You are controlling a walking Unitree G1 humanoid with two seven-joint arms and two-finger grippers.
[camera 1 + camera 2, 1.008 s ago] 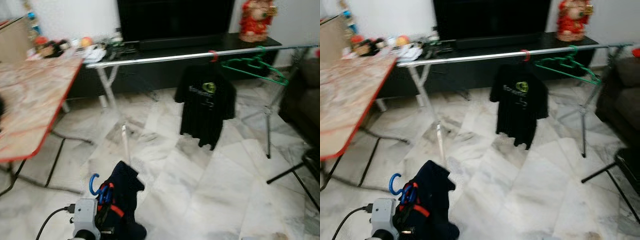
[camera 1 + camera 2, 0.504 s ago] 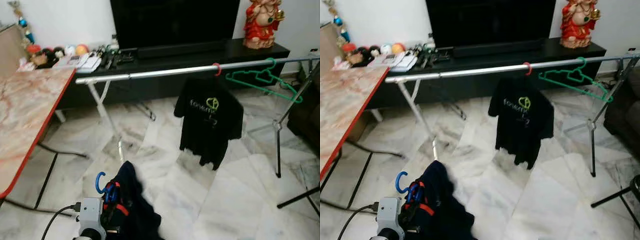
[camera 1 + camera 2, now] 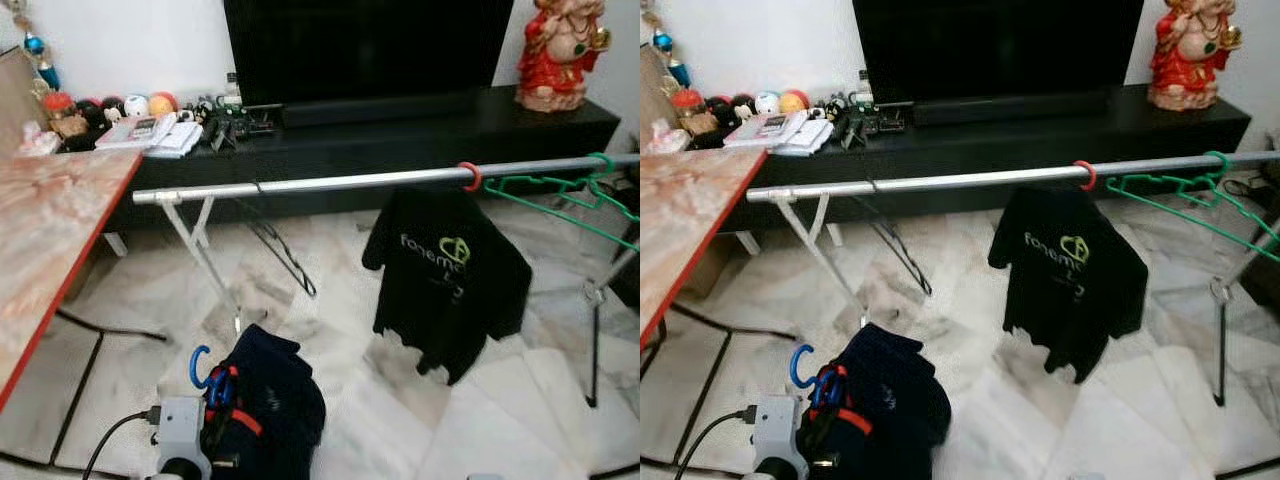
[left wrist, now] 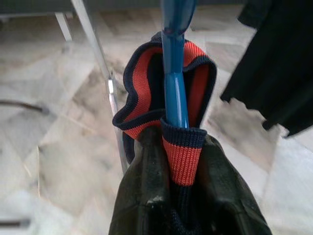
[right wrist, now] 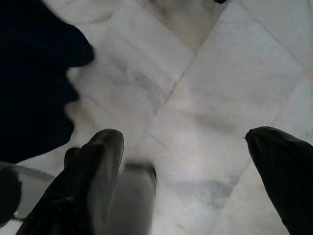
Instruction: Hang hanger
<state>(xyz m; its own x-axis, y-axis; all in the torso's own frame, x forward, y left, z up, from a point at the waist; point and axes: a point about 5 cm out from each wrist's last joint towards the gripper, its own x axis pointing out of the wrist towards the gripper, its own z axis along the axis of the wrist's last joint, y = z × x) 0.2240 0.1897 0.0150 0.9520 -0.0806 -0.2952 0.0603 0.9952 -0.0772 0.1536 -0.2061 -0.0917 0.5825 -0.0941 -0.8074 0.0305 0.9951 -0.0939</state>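
Note:
My left gripper (image 3: 222,400) is shut on a blue hanger (image 3: 200,366) that carries a navy garment (image 3: 272,405) with a red-striped collar (image 4: 182,105); its hook curls up at the lower left of the eye views. The hanger's blue neck (image 4: 174,93) rises between the two black fingers (image 4: 144,196). A silver clothes rail (image 3: 330,184) crosses the room ahead of me. A black printed T-shirt (image 3: 450,280) hangs from it on a red hook (image 3: 468,176), beside an empty green hanger (image 3: 570,195). My right gripper (image 5: 190,181) is open over the marble floor.
A marble-topped table with a red edge (image 3: 50,240) stands at the left. A black TV bench (image 3: 400,125) with a TV, small items and a red figurine (image 3: 560,50) runs behind the rail. The rail's stand legs (image 3: 205,260) reach to the floor.
The camera has come closer and turned, so the rail and T-shirt sit larger and further right. My left gripper still holds the blue hanger with the navy garment.

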